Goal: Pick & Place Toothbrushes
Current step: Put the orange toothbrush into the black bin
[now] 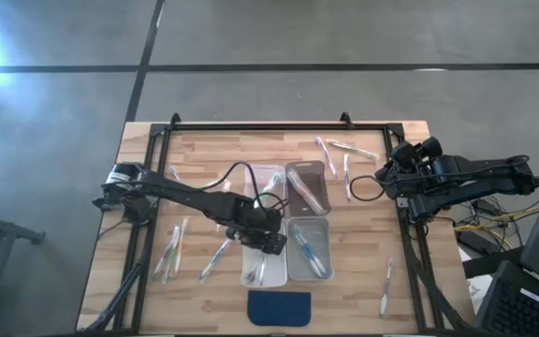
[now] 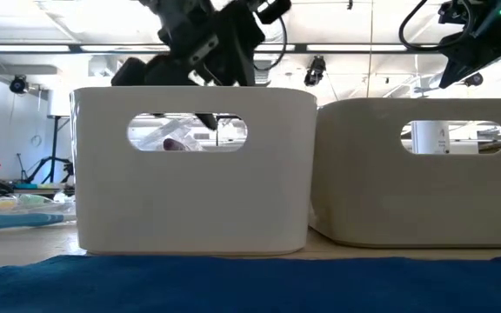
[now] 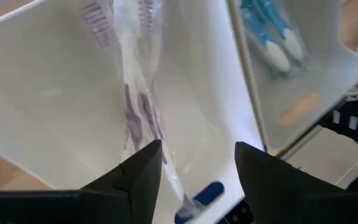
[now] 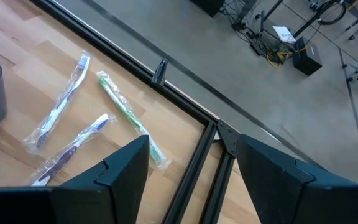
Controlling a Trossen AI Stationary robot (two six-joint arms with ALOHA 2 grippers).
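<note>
A wrapped toothbrush [image 3: 143, 106] lies in the front-left clear bin [image 1: 258, 271], below and between the left gripper's [image 3: 197, 163] fingers [image 3: 140, 171], which stand wide and hold nothing. Blue toothbrushes [image 1: 311, 251] fill the neighbouring bin [image 1: 291, 267]. The right gripper [image 4: 191, 163], fingers spread, hovers over loose toothbrushes [image 4: 128, 116] near the desk's [image 1: 204, 150] far right corner.

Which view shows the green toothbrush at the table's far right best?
The right wrist view: the green toothbrush lies whole and close ahead of the right tool. The high view shows it small; the low and left wrist views miss it.
</note>
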